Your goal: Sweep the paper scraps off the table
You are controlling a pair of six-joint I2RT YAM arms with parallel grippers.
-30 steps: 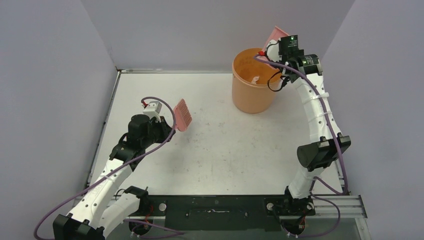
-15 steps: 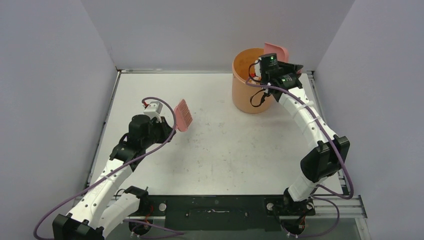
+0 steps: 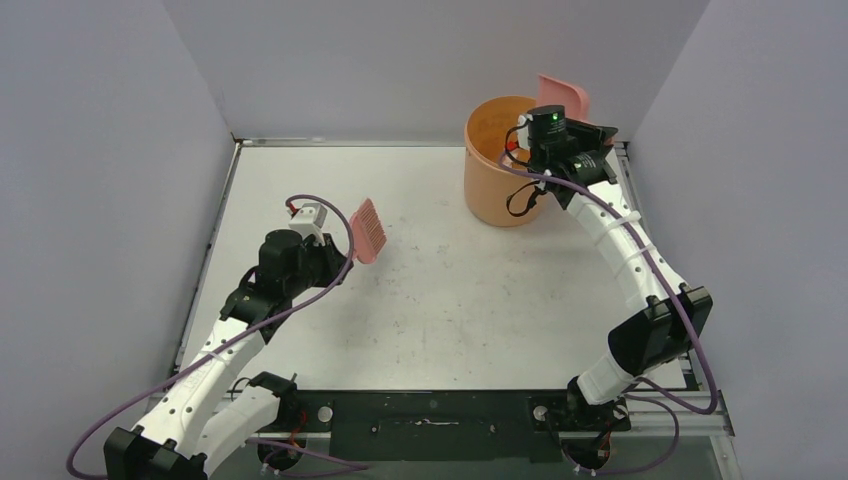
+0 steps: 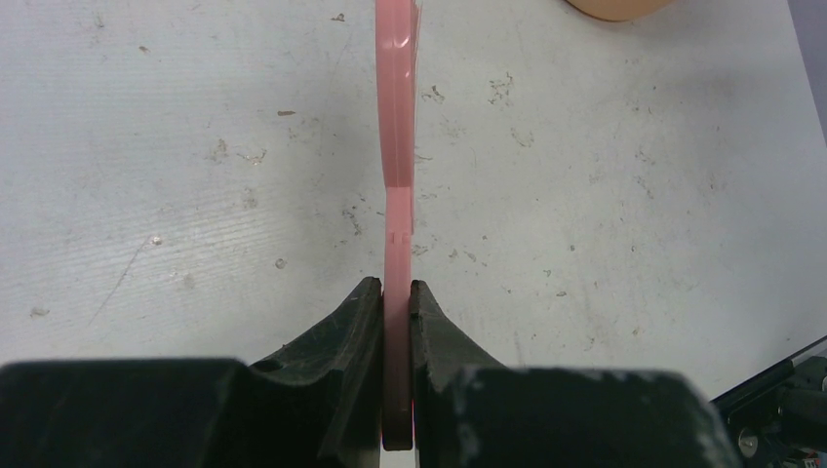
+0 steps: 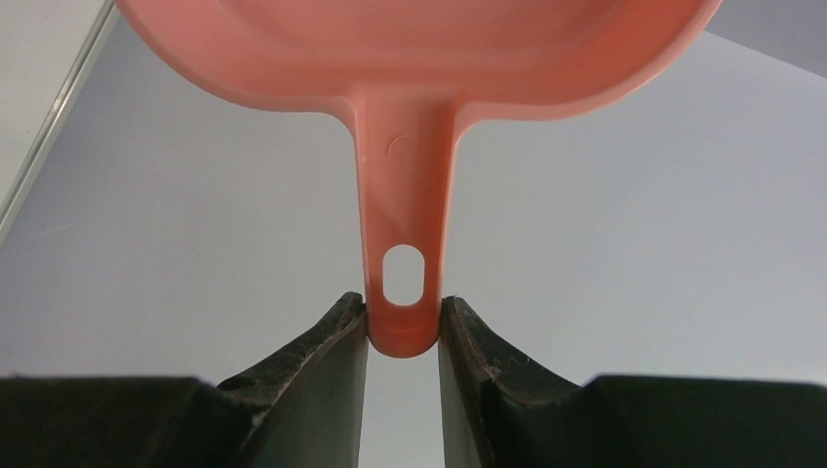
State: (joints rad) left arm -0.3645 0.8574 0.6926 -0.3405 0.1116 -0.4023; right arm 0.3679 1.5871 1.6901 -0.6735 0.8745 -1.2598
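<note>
White table [image 3: 440, 290] with dark scuffs and specks, metal edge, plain grey walls on three sides. Orange bucket [image 3: 492, 190] stands upright at the far right of the table; the right arm's wrist hangs over its rim and hides part of the inside.

Left gripper [image 4: 395, 292] sits mid-left above the table, jaws narrow and clamped on the flat handle of the pink brush [image 4: 398, 117]. The brush is held edge-on and points toward the bucket; it is clear of the table.

Right gripper [image 5: 402, 312] is raised at the bucket's far right rim, jaws narrow, pinching the end of the pink dustpan [image 5: 410, 58] handle just beside the oval hang hole. The pan stands above the rim against the back wall.

Small moulded marks on both handles are unreadable.
</note>
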